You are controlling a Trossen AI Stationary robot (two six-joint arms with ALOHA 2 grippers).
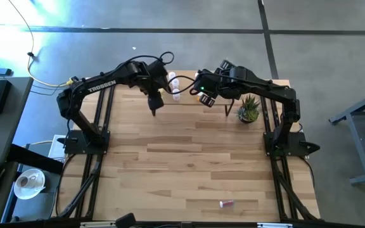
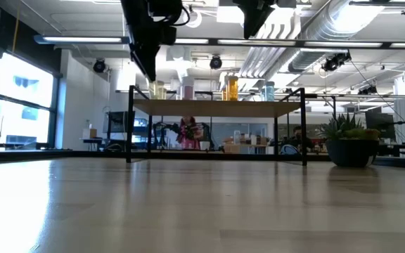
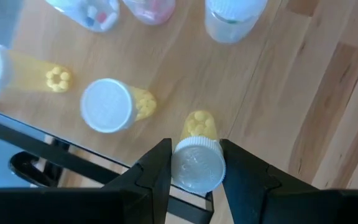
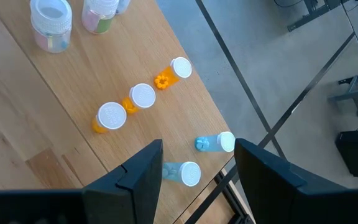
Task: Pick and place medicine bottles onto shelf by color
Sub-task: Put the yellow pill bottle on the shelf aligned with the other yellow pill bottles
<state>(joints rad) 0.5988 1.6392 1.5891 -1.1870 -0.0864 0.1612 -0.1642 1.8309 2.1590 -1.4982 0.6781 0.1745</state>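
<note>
Left gripper (image 3: 196, 168) jaws clamped on an upright yellow pill bottle (image 3: 197, 155), long axis vertical, cap up, lower centre of left wrist view, over the shelf (image 3: 241, 93); right gripper (image 4: 197, 168) jaws spread, empty; wood-plank table (image 1: 195, 164), concrete floor around

Black jointed arms, white TROSSEN lettering, cables

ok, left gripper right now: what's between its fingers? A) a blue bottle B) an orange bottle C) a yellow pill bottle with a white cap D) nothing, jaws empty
C: in the left wrist view the left gripper has its fingers closed on the white cap of a yellow pill bottle, over the shelf beside two more yellow bottles.
</note>
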